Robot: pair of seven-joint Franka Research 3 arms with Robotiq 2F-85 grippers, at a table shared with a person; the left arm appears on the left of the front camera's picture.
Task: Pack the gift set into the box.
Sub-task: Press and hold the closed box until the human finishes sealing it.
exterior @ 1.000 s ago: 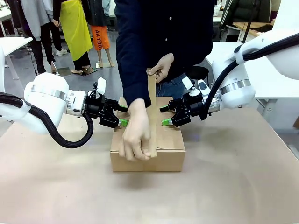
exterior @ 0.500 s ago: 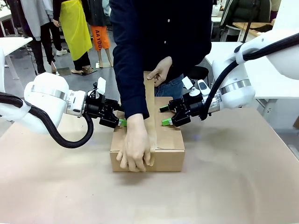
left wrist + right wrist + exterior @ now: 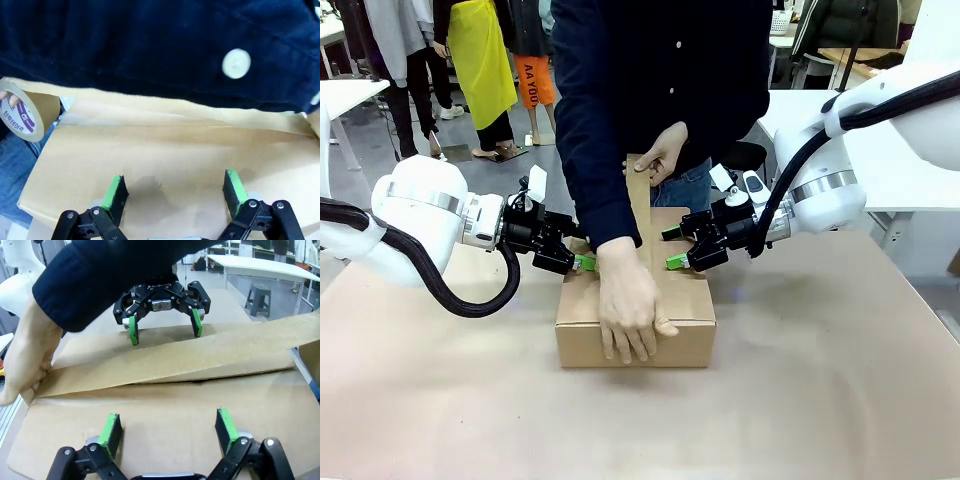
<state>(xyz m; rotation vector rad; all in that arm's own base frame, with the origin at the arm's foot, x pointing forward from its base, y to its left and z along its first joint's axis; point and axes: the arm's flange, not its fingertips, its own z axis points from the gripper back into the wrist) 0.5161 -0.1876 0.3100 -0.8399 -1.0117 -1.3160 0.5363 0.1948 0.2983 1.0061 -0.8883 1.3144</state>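
The surface (image 3: 820, 400) is a wide tan sheet carrying the box (image 3: 685, 335), which sits closed at its middle, between the two sets of fingers. The gift set is not visible; the flaps lie shut over whatever is inside.

A person in a dark blue top (image 3: 670, 80) leans over the box from the far side. One hand (image 3: 632, 310) presses flat on the top and front edge of the box, between the two sets of fingers. The other hand (image 3: 665, 152) is raised beyond the box, holding a roll of brown tape (image 3: 22, 112), with a strip of tape (image 3: 640, 195) running down to the lid.

The left gripper (image 3: 582, 262) rests at one end of the box top, its fingers (image 3: 116, 192) spread wide with the green pads bearing down on the cardboard flap and nothing held between them. The right gripper (image 3: 675, 262) does the same at the opposite end: its fingers (image 3: 111, 435) stand wide apart, tips on the flap, grasping nothing. From the right wrist view, the tape strip lies across the seam just beyond the fingertips, and the left gripper faces it from the far side of that strip.
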